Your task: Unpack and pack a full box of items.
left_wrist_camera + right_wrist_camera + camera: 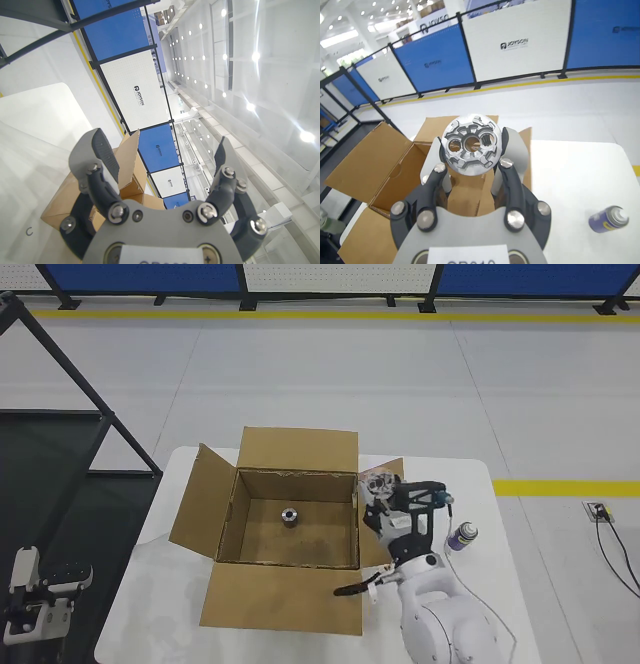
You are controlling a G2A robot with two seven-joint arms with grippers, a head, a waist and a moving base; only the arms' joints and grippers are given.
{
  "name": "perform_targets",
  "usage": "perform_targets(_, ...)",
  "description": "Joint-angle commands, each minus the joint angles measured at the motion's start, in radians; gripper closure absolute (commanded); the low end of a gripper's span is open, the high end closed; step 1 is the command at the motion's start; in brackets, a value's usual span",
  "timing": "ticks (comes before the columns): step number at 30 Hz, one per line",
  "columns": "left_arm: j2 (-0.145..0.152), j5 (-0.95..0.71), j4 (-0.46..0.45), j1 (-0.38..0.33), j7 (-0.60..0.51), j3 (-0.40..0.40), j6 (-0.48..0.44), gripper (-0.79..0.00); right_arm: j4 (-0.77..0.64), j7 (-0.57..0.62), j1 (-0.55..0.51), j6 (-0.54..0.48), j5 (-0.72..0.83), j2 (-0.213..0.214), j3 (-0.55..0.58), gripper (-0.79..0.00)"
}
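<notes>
The round metal disc (470, 147) with its holes and cut-outs is up in the air, gripped at its rim by the right claw (473, 143) – held over the right-hand flap of the open cardboard box (225, 504). Down on the box floor sits one small metal part (289, 515), near the far wall. The box takes up the middle of the bench (480, 494). A purple spray can (460, 535) stands towards the bench's right edge. The left claw (162, 142) is spread wide, holding nothing – well away from the box.
</notes>
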Motion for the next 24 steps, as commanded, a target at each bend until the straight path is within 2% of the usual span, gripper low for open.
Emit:
perform_targets(1, 0.000, 0.000, 0.000, 0.000, 0.000, 0.000, 0.000, -0.785, 0.077, 0.064, 0.090, -0.016, 0.007, -0.007, -0.033, 0.000)
perform_targets(7, 0.000, 0.000, 0.000, 0.000, 0.000, 0.000, 0.000, -0.785, 0.319, 0.248, 0.310, -0.065, 0.027, -0.033, -0.136, 0.000)
perform_targets(11, 0.000, 0.000, 0.000, 0.000, 0.000, 0.000, 0.000, -0.785, 0.457, 0.353, 0.410, -0.088, 0.028, -0.050, -0.190, 0.000)
perform_targets(18, 0.000, 0.000, 0.000, 0.000, 0.000, 0.000, 0.000, -0.785, 0.613, 0.436, 0.489, -0.149, 0.066, -0.069, -0.235, 0.000)
perform_targets(24, 0.000, 0.000, 0.000, 0.000, 0.000, 0.000, 0.000, -0.785, 0.763, 0.466, 0.553, -0.082, 0.038, -0.093, -0.283, 0.000)
